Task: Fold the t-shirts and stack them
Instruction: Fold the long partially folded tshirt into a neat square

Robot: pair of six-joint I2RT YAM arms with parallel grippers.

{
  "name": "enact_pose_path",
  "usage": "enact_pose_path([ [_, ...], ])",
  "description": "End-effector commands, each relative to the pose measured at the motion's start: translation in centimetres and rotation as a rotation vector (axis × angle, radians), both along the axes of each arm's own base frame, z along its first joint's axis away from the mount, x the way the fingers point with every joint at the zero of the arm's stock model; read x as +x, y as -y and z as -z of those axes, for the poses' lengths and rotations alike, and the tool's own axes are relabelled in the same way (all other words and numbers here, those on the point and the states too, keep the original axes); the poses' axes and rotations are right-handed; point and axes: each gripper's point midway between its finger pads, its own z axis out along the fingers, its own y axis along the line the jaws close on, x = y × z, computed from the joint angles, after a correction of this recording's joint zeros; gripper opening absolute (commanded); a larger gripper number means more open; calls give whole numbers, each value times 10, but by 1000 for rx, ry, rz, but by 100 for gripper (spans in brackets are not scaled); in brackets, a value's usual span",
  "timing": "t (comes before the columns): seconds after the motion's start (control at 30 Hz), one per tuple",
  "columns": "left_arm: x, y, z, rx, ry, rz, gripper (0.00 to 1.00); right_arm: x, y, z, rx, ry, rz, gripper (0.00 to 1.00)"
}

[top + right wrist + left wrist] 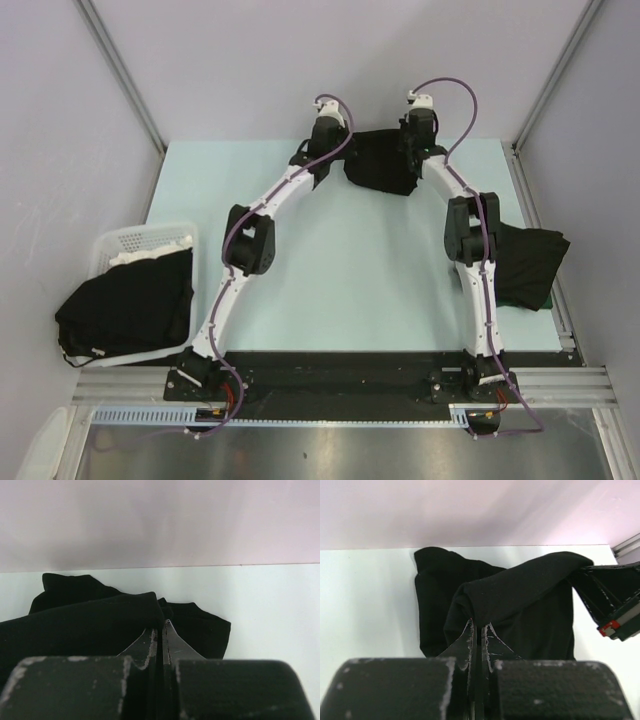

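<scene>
A black t-shirt [378,162] hangs bunched between my two grippers at the far edge of the table. My left gripper [328,150] is shut on a raised fold of this t-shirt [520,595], its jaws [477,624] pinching the cloth. My right gripper [412,150] is shut on the other end of the same t-shirt [75,625], jaws [161,625] tight together. In the left wrist view the right gripper [612,605] shows at the right edge. The lower part of the shirt rests on the table.
A white slotted basket [140,240] at the left edge holds black t-shirts [125,305]. Another black t-shirt [528,265] lies at the right edge of the pale table [350,270]. The back wall stands close behind the grippers.
</scene>
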Motion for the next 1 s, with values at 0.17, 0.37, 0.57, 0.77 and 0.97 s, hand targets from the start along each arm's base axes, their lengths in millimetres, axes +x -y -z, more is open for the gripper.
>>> enact_pose_path([
  [0.17,23,-37,-36,-48,59,-63,26,13,75,-35,-71,98,192,0],
  [0.37,19,-43,-39,-6,65,-62,60,13,77,-29,-74,90,193,0],
  [0.57,2,-39,-55,17,69,-24,61,14,72,-19,-67,75,166,0],
  [0.77,-14,-20,-49,43,57,29,61,14,50,-19,-34,76,110,0],
  [0.97,-16,-8,-54,28,72,40,62,12,30,-16,0,69,79,0],
])
